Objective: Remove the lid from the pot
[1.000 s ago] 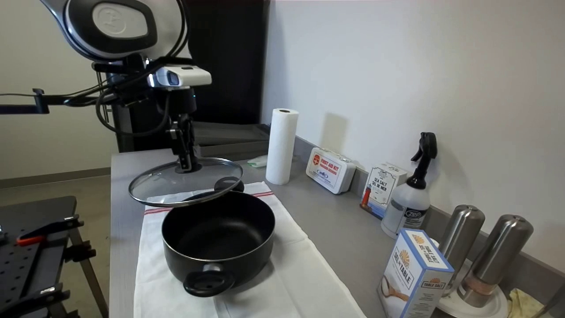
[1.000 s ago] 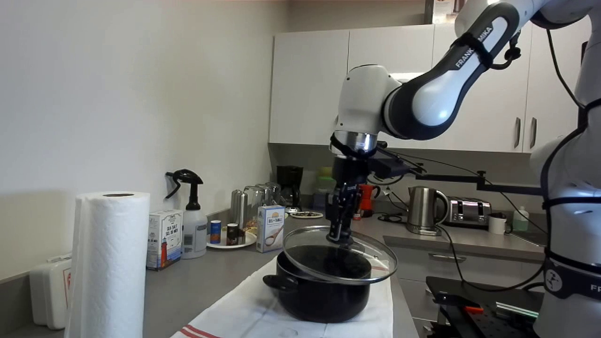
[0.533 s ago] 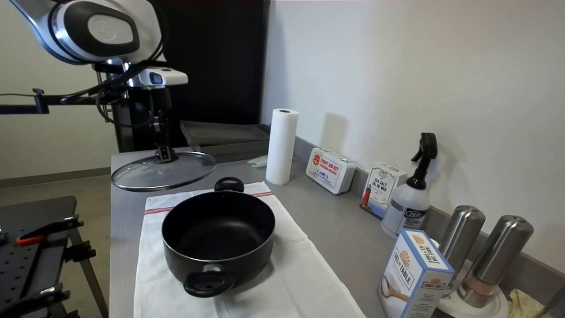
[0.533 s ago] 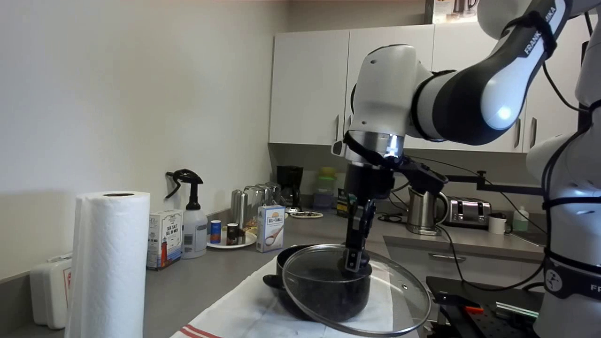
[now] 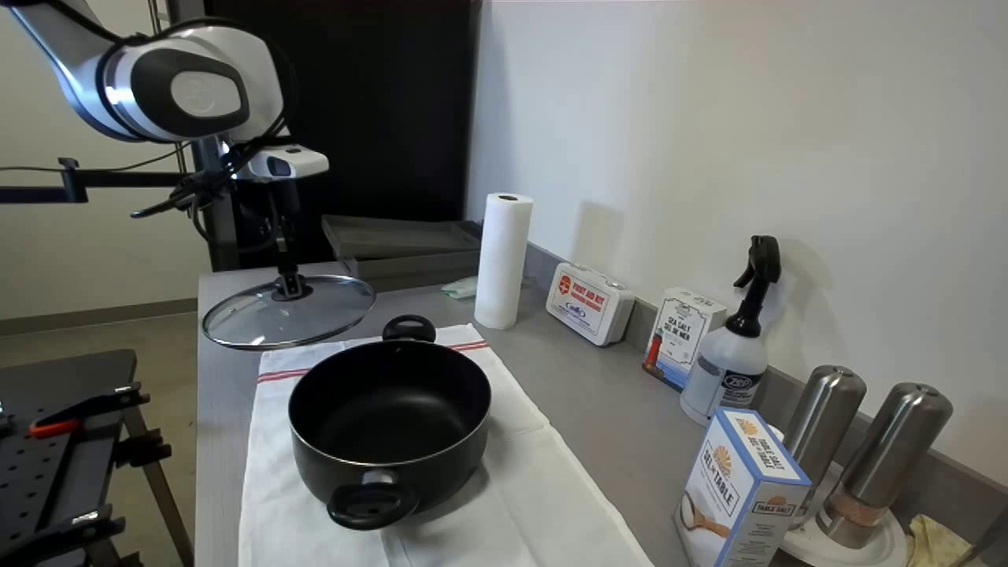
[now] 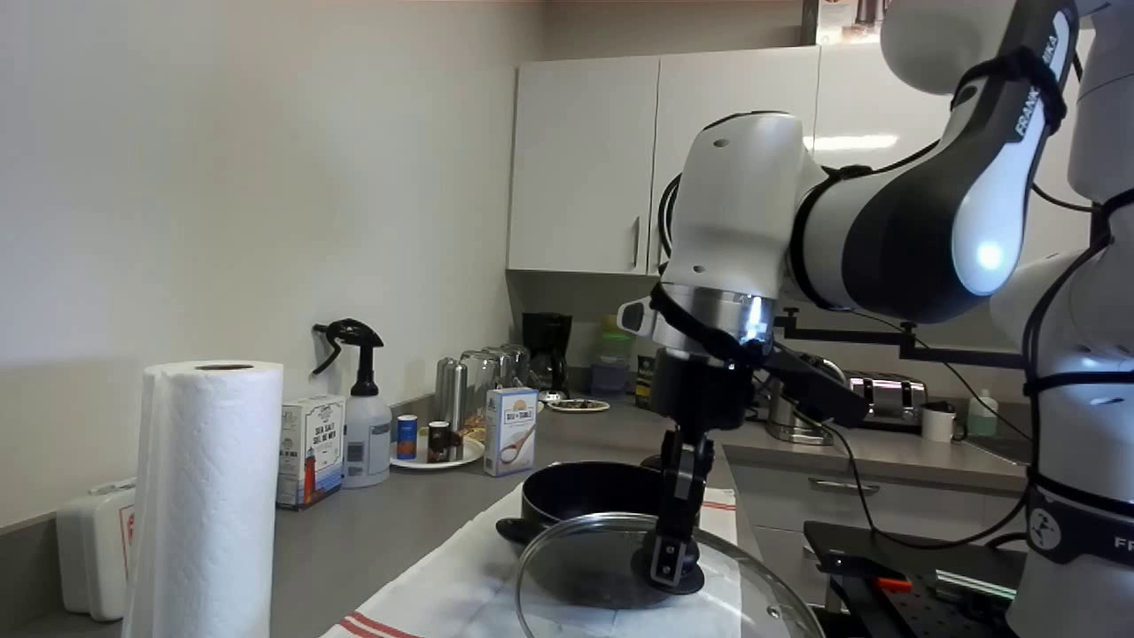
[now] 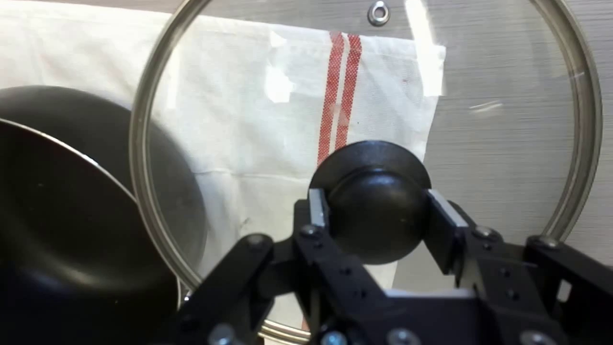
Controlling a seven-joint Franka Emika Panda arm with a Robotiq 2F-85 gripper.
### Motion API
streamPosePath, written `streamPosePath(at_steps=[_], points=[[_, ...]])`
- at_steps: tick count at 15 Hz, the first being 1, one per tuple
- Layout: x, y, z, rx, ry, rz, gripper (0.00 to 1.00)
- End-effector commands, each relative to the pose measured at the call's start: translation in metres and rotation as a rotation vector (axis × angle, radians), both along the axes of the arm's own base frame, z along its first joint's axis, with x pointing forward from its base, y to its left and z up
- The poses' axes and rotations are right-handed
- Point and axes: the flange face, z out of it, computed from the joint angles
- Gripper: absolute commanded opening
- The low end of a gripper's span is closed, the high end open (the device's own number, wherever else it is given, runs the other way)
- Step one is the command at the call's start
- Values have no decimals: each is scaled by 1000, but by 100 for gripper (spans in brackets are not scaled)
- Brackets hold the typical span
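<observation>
— Please, where is the lid [image 5: 288, 316]?
— It is off the pot [image 5: 390, 429] and held in the air, a little tilted. In an exterior view it appears near the open long edge of the bench [image 5: 575, 425], toward the far corner of this edge.
— And the gripper [image 7: 378, 211], in which state is it?
— It grasps the black knob [image 7: 378, 230] of the lid from both sides, as the wrist view shows.
— How does the pot stand?
— It stands upright on a white cloth [image 5: 504, 488], uncovered, nearer to the open edge than to the wall edge.
— Which things are near the wall edge?
— From the far end: a paper roll [image 5: 502, 264], a first aid kit [image 5: 579, 303], a box of sea salt [image 5: 679, 335], a spray bottle [image 5: 720, 364] and a box of table salt [image 5: 736, 488].
</observation>
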Motion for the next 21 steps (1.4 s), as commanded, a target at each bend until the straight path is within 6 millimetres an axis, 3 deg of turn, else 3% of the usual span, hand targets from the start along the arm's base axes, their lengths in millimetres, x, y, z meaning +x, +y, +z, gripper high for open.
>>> streamPosePath(at_steps=[1, 6, 16, 21], points=[[17, 7, -17, 32, -13, 26, 25], [31, 5, -48, 43, 26, 23, 25], [77, -20, -91, 58, 38, 36, 25], [86, -25, -107, 81, 58, 47, 25]])
